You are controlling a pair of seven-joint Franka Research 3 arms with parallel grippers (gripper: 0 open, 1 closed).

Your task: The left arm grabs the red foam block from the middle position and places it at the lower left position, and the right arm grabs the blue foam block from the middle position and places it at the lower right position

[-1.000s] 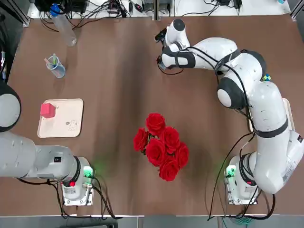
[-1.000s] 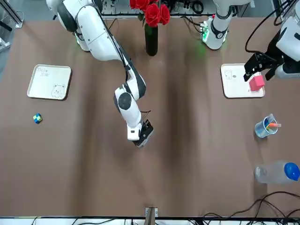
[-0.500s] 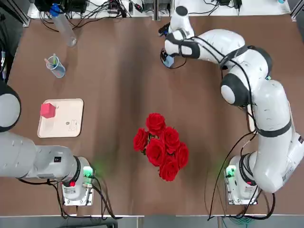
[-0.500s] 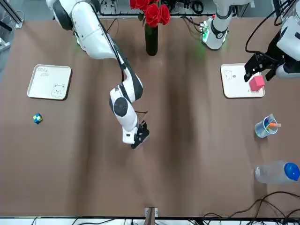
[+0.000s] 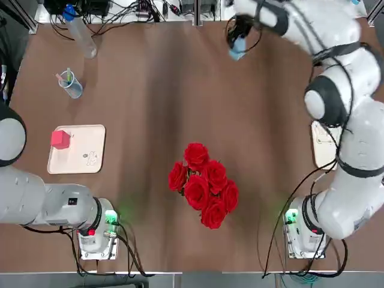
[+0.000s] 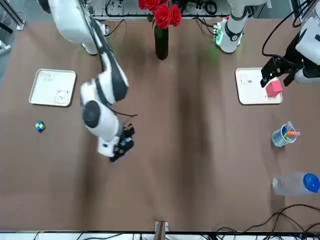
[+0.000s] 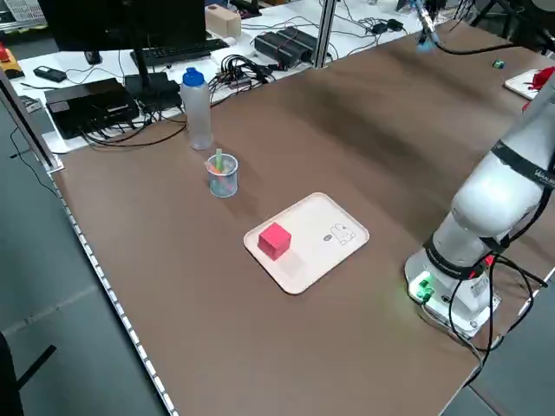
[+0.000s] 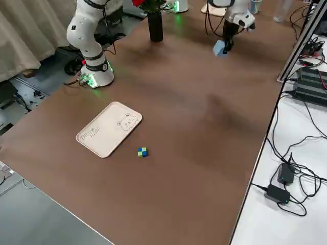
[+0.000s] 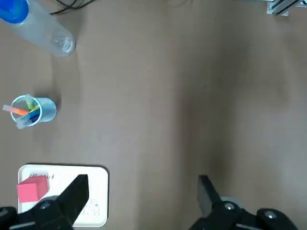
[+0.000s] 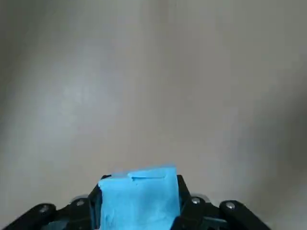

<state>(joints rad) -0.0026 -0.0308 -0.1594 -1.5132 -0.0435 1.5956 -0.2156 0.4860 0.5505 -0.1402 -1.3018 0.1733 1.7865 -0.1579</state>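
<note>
taking the tabletop as a clock face in the top view, with twelve at the far edge from the robot's bases, the right gripper (image 10: 141,184) is near one o'clock, closed firmly on the blue foam block (image 5: 238,49) and holding it above the tabletop (image 5: 156,78). the bear-face tray (image 8: 109,129) lies at three o'clock, with no block on it, and a small multicoloured cube (image 8: 142,152) sits near it at two o'clock. the red foam block (image 7: 275,241) rests on the left cream tray (image 7: 316,260) at nine o'clock, toward that tray's own ten. the left gripper (image 9: 146,191) hovers out by nine o'clock, its fingers wide apart and empty. a cup of markers (image 5: 72,88) stands at ten, a blue-capped bottle (image 5: 82,37) nearer eleven, and the bunch of red roses (image 5: 206,185) is just off centre toward six.
</note>
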